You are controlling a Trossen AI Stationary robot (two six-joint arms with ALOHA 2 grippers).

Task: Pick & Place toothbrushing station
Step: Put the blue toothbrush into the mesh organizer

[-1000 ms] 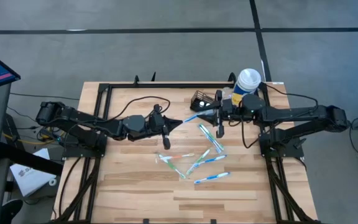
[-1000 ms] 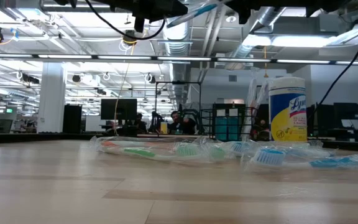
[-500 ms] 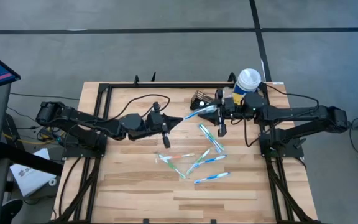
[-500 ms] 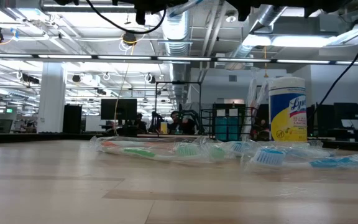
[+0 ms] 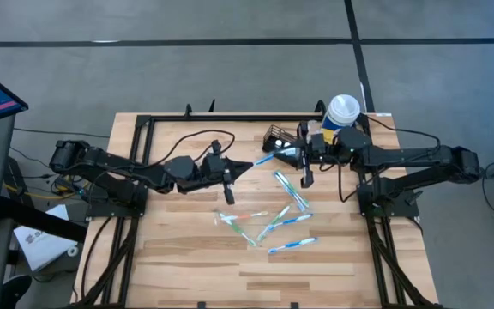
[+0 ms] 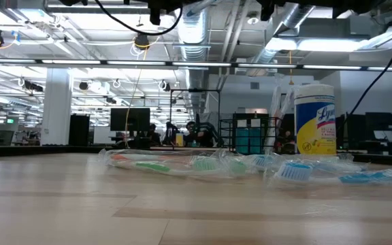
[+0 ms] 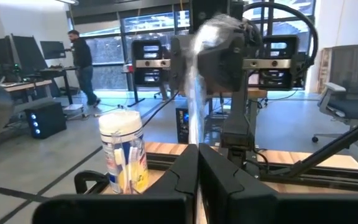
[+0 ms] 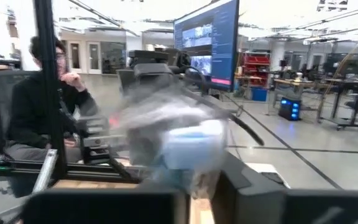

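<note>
Since a second ago the wrapped blue toothbrush [image 5: 268,157] has shifted slightly toward the small black wire-mesh caddy [image 5: 278,137], held between the closed left hand [image 5: 229,186] and the right hand [image 5: 304,163] now clamped on it, at least six wrapped toothbrushes [image 5: 273,221] lying on the wooden surface [image 5: 178,249].

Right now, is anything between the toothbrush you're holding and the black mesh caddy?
Nothing visible. The wrapped toothbrush, gripped by the left end effector, hangs just beside the caddy. The right end effector is at the brush's other end, not between them.
</note>
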